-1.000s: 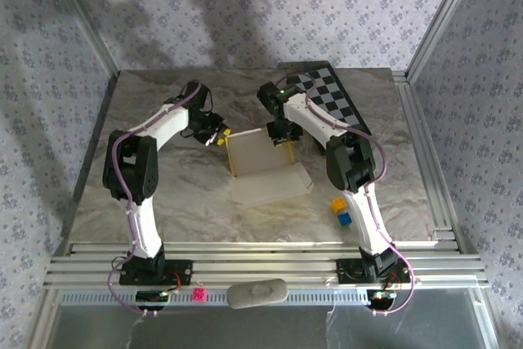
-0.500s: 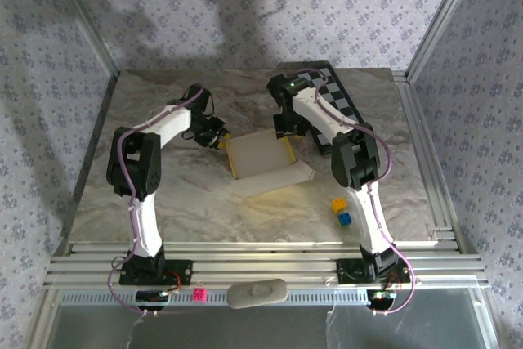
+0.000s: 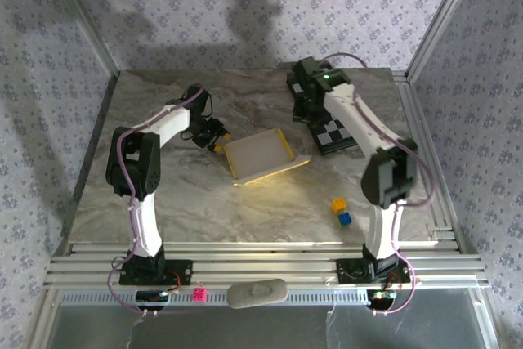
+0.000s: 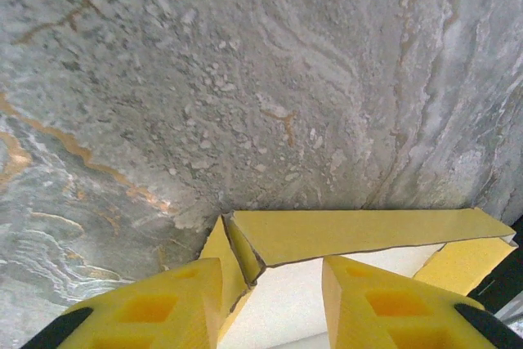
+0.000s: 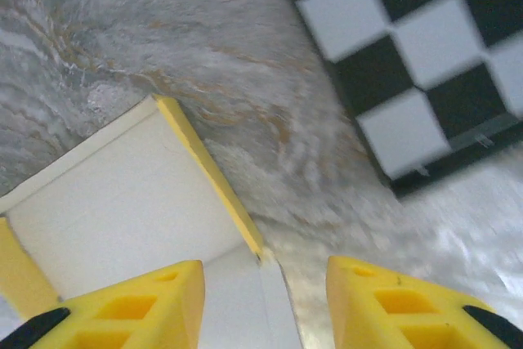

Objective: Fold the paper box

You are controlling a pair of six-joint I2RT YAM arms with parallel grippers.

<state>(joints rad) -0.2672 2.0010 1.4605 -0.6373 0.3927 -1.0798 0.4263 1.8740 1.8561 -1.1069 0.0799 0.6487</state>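
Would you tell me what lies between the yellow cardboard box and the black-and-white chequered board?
Only bare marbled tabletop separates the cardboard box from the chequered board; right wrist view.

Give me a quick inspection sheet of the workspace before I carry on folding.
Surface: marbled grey table.
Job's things: paper box lies open mid-table, pale inside up, yellow side walls raised, one flap standing up.
Clutter: chequered board far right; yellow cube and blue cube near right.
Grippers: left gripper open at the box's far-left corner; right gripper open, holding nothing, apart from the box, near the board.
Cables: purple cables run along both arms.
Surroundings: patterned walls; metal rails at the near edge.
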